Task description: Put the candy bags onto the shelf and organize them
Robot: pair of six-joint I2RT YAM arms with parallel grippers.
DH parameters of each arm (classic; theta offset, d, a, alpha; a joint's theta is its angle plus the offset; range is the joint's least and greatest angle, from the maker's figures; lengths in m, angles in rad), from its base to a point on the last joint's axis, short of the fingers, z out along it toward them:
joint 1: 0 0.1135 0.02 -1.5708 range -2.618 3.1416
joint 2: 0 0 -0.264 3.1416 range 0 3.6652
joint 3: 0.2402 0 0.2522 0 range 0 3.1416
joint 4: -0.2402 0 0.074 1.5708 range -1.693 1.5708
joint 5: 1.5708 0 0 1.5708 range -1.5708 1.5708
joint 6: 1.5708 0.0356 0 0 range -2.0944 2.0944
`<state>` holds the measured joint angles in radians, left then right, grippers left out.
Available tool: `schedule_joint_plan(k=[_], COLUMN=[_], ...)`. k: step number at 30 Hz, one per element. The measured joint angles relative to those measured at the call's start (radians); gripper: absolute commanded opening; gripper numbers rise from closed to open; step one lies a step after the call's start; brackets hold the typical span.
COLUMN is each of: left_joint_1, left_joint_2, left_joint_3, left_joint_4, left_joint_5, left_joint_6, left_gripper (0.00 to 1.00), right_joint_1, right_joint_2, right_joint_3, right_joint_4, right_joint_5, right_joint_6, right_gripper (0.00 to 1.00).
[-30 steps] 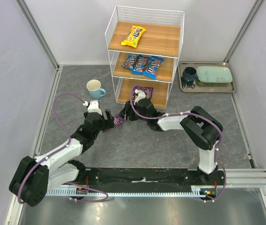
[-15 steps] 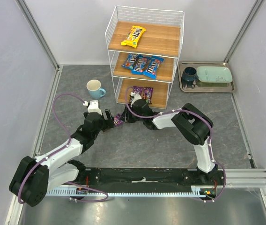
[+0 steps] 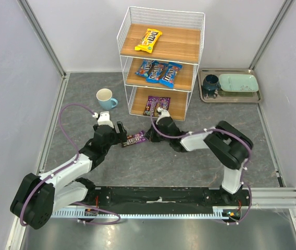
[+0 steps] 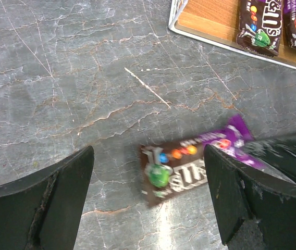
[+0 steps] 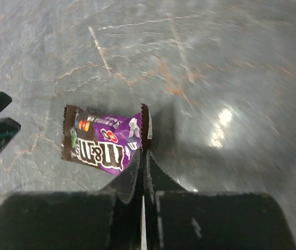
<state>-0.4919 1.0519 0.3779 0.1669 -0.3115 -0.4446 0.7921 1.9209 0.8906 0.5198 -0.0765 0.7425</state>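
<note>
While left gripper (image 4: 148,156) hangs spread over purple candy bag (image 4: 189,169), right gripper (image 5: 143,156) pinched on its end.

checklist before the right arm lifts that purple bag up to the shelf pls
1. Grip: right gripper shut on the loose purple bag: ok, though only a corner pinch.
2. Lift: bag off the table: not ok, most of it lies flat.
3. Clearance: left gripper open and off the bag: ok.
4. Room: bottom board beside the two purple bags: ok, bare wood on their left.
5. Path: mug out of the way: ok, it stands left of the shelf.
</note>
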Motion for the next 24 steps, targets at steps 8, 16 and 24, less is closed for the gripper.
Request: schedule_joint_plan(k=[8, 16, 24], left_joint_1=[0.004, 0.006, 0.006], left_joint_2=[0.000, 0.000, 0.000], left_joint_3=[0.000, 0.000, -0.001], left_joint_4=[0.000, 0.000, 0.000], left_joint_5=[0.002, 0.006, 0.007], left_joint_6=[0.000, 0.000, 0.000], left_gripper=[0.92, 0.92, 0.92], right_joint_1=[0.248, 0.534, 0.671], right_joint_2=[-0.398, -0.456, -0.593], right_joint_3=[-0.294, -0.310, -0.269], right_joint_4=[-0.080, -0.354, -0.666], right_joint_5=[0.487, 0.780, 0.963], right_joint_6=[0.247, 0.581, 0.631], right_gripper=[0.00, 0.60, 0.49])
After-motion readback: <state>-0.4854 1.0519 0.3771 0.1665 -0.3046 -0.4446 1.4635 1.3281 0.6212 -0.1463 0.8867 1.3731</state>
